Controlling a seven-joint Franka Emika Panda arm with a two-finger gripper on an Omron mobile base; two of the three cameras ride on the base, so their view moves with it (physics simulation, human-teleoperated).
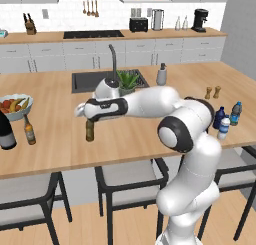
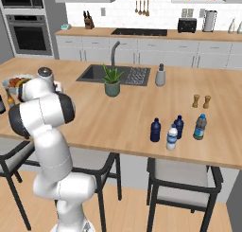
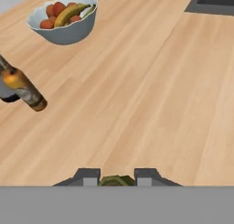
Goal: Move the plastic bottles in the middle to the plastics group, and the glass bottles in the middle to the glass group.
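"Where does it stand?"

"My pincer [image 1: 89, 120] is clenched on the neck of the green beer bottle [image 1: 90, 131], the one glass bottle from the middle. I judge that from the hand view, where its green top sits between my two fingertips [image 3: 87, 177]. It hangs upright over the tabletop [image 1: 55, 144]; whether its base is touching the wood I can't tell."

"And where is it headed?"

"To the glass group at the left end: the large wine bottle [image 1: 6, 133] and the small amber bottle [image 1: 29, 131], standing close together in front of the fruit bowl [image 1: 15, 106]. My bottle is well apart from them, so that step isn't finished."

"What about the plastics?"

"At the far right end four small bottles stand close together: two dark blue ones [image 2: 155, 130] [image 2: 178, 127], a clear one with a white cap [image 2: 172, 138], and a light blue one [image 2: 200, 127]. Judging by that, both plastics look already placed, and only this glass bottle is left."
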